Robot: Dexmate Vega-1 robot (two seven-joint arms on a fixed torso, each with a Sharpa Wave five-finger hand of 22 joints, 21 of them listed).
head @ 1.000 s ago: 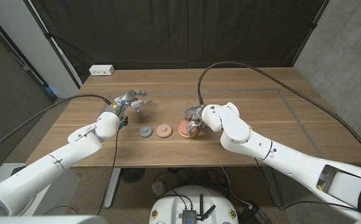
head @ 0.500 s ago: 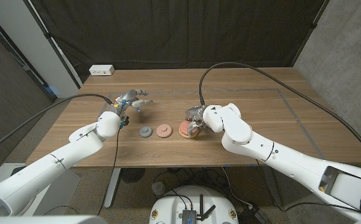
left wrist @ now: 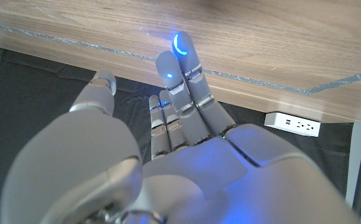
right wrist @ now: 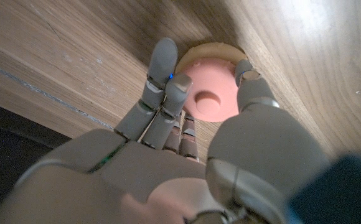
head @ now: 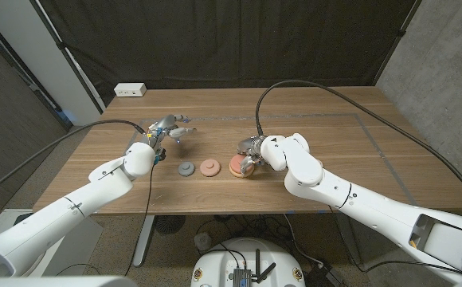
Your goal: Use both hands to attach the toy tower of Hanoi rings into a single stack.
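A: Head view. Three toy rings lie in a row near the middle of the wooden tabletop [head: 334,151], closer to its near edge: a small grey plastic ring [head: 185,169], a pink plastic ring [head: 209,167] just beside it, then a larger salmon-pink ring on a tan base [head: 236,166].

B: Right robot hand?

A: The right robot hand [head: 249,153] is at the salmon-pink ring, fingers down on it. The left robot hand [head: 167,129] is above the tabletop toward the far left, well apart from the rings, fingers spread, nothing in it. A white power strip [head: 130,90] sits at the far left corner.

B: Left wrist view?

A: The left robot hand [left wrist: 187,149] has its fingers extended and close together, released. One fingertip glows blue. Tabletop edge and the white power strip [left wrist: 292,123] lie beyond.

B: Right wrist view?

A: The right robot hand [right wrist: 187,137] grasps the salmon-pink ring [right wrist: 208,93]: fingers [right wrist: 162,81] on one side of the rim, thumb on the other. The ring rests on the tabletop [right wrist: 75,43], its central peg showing.
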